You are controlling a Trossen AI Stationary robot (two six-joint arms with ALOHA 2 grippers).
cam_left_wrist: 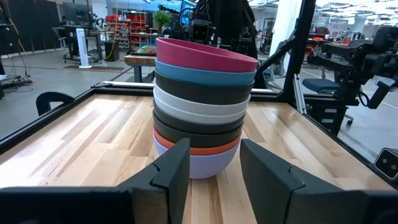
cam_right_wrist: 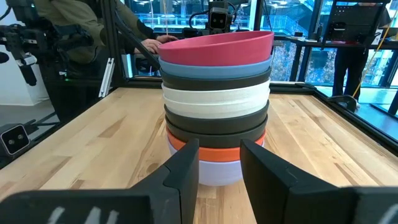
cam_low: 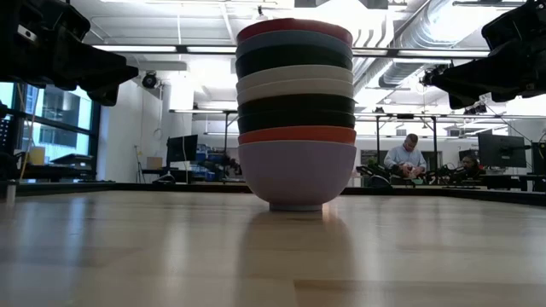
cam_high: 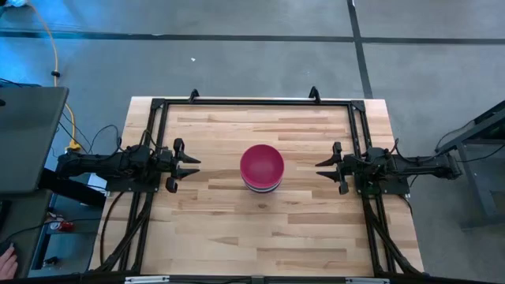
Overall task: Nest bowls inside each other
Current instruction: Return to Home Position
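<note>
The bowls are nested in one stack [cam_high: 262, 168] at the table's middle. A lavender bowl [cam_low: 296, 175] at the bottom rests by its foot on the wood. A red bowl, black and white ones and a light blue one sit in it, with a magenta bowl [cam_left_wrist: 205, 55] on top. My left gripper [cam_high: 192, 166] hovers open to the stack's left, raised off the table. My right gripper [cam_high: 323, 167] hovers open to its right, also raised. Both point at the stack [cam_right_wrist: 216, 99] and touch nothing.
A black metal frame [cam_high: 256, 102] runs along the table's far, left and right sides. Bare wood lies all around the stack. A person [cam_low: 406, 157] sits in the room beyond the table, and another stands past the left arm [cam_right_wrist: 93, 37].
</note>
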